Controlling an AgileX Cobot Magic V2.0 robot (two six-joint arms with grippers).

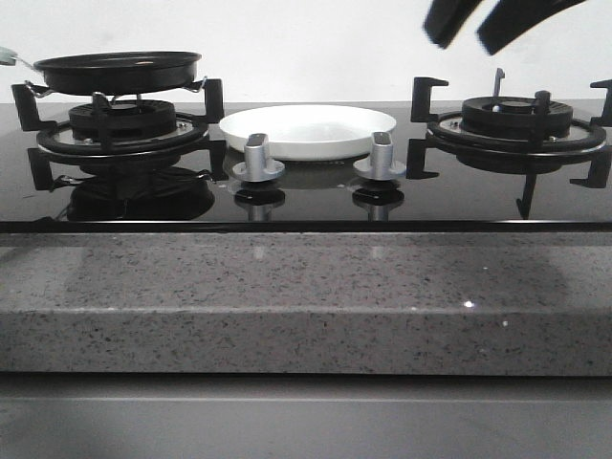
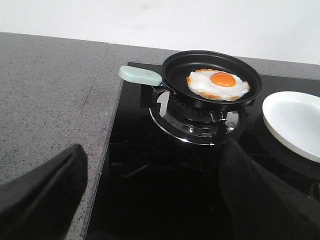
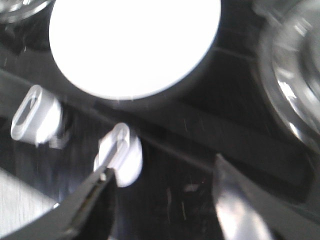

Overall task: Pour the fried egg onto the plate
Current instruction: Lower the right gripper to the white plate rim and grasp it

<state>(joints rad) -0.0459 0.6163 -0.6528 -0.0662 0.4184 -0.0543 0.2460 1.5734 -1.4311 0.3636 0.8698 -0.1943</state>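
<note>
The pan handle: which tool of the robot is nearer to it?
The left. The left tool hangs open in front of the pan handle, apart from it. The right tool is open, high above the right burner, across the plate.

Hob (image 1: pixel 306 206): black glass, glossy, mirrors the knobs. Knobs (image 1: pixel 258 158): satin silver metal look. Counter (image 1: pixel 287 296): speckled grey stone, smooth. Pan (image 2: pixel 212 80): matt black; handle (image 2: pixel 140 75) pale green, plastic-looking. Plate (image 1: pixel 308 131): white, glazed, smooth. Egg (image 2: pixel 218 84): glossy yolk, crisped brown rim. Burner supports (image 1: pixel 516 129): dull black metal.
</note>
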